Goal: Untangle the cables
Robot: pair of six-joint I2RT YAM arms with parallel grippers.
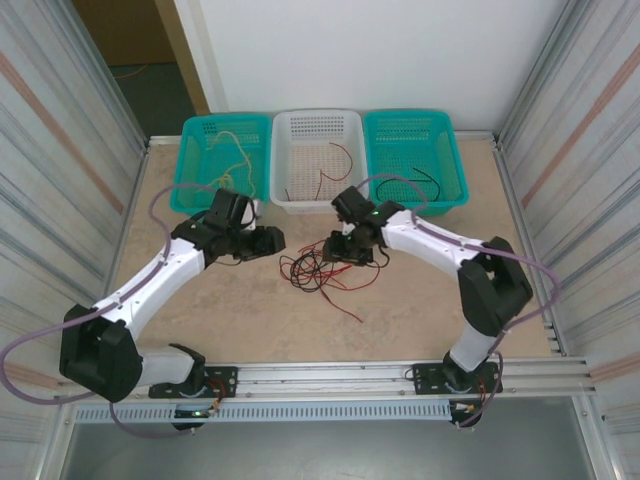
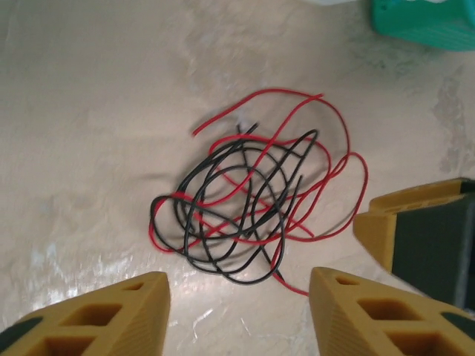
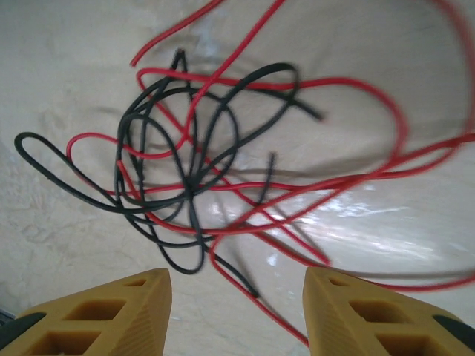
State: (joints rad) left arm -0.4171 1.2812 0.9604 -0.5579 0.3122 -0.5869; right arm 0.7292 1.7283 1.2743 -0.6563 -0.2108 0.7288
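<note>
the tangle of red and black cables point(image 1: 322, 268) lies in a loose heap on the table point(image 1: 200, 310), about the middle of it and a little nearer than the row of baskets. the two arms lean in on it from either side, so the heap sits between the left gripper point(image 1: 268, 242) and the right gripper point(image 1: 338, 248), the right one just at its far edge and the left one a bit off to the side. seen from the left wrist, its yellow fingers point(image 2: 96, 315) stand apart with bare table between them and the heap lies just ahead of the tips; one red end trails close to the right-hand finger, though i can't say it touches. from the right wrist it is much the same: fingers point(image 3: 104, 311) parted, nothing gripped, the knot of black loops ahead and to the left, long red strands sweeping off to the right. behind, a yellowish-tan cable point(image 1: 235, 150) rests in the left teal basket point(image 1: 190, 195), a red cable point(image 1: 335, 165) in the white basket point(image 1: 282, 195) and a black cable point(image 1: 420, 180) in the right teal basket point(image 1: 455, 190)
</note>
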